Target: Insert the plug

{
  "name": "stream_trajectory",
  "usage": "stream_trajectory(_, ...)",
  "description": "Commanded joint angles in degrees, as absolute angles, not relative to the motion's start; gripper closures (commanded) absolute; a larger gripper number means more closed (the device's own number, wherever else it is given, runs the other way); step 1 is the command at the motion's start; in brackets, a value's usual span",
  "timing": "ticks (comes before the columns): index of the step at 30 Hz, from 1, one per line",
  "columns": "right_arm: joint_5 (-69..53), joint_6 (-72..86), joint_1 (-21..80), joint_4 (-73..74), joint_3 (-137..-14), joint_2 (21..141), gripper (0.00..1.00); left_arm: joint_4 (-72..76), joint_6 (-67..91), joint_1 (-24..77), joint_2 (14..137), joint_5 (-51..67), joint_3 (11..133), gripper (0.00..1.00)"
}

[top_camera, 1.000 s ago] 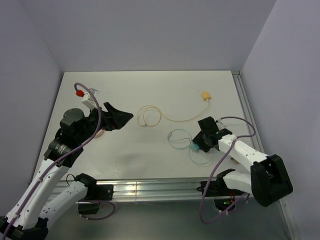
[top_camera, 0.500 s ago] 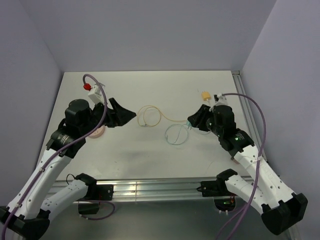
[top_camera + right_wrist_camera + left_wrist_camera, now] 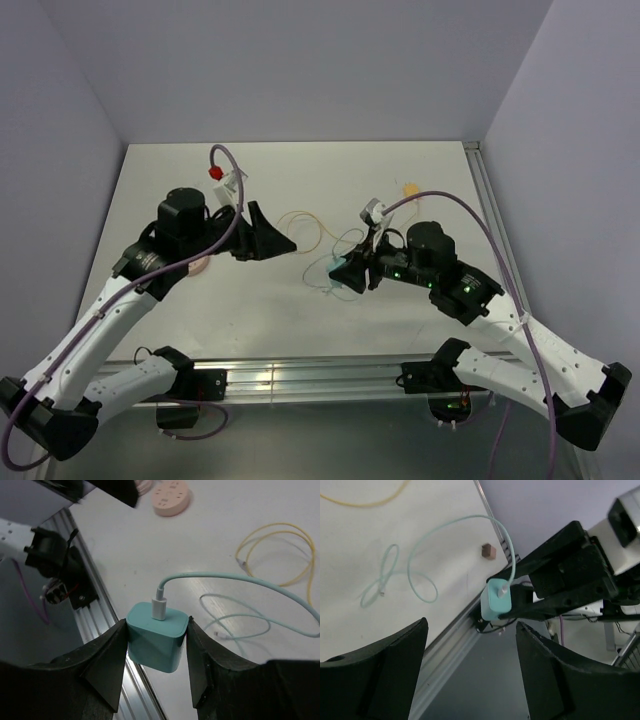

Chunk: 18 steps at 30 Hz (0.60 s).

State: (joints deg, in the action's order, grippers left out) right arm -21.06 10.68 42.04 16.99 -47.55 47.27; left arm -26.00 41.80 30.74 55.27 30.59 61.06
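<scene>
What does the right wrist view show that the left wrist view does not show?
Only the right wrist view shows the pink socket. Only the left wrist view shows the small brown block. Both show the teal charger held between the right fingers, its teal cable and the yellow cable.

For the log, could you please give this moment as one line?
right gripper: shut on teal charger | left gripper: open | pink socket: empty

A white table (image 3: 300, 320) is pictured with a round pink socket (image 3: 171, 499) lying toward its left side. A looped yellow cable (image 3: 280, 530) and slack coils of a teal cable (image 3: 385, 575) are spread across the middle. A small brown block (image 3: 489, 551) is seen near one edge.
</scene>
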Motion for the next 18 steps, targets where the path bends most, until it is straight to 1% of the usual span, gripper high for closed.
stream_trajectory(1,-21.1,4.1,47.2,14.5,-47.8,45.5,1.00,-24.3,43.6,34.9,58.3,32.7,61.5,0.24)
stream_trajectory(2,-20.7,3.8,49.5,15.4,-48.2,45.8,1.00,-24.5,43.6,35.9,59.7,33.1,61.3,0.23)
stream_trajectory(5,-20.4,3.1,51.8,16.9,-49.5,47.7,1.00,-24.5,43.6,39.2,61.1,31.8,61.3,0.23)
stream_trajectory(7,-17.6,2.6,54.7,18.3,-50.4,49.4,1.00,-23.9,44.0,41.0,62.0,31.4,61.2,0.23)
stream_trajectory(12,-11.5,2.5,60.1,19.5,-51.2,51.4,1.00,-25.3,43.1,44.6,64.0,30.9,61.6,0.27)
stream_trajectory(14,-9.8,2.5,60.7,19.4,-50.9,51.5,1.00,-26.3,43.1,46.1,63.7,30.0,61.1,0.30)
stream_trajectory(18,-9.3,3.1,61.3,18.5,-50.2,50.2,1.00,-29.0,42.4,47.7,62.4,25.6,60.3,0.30)
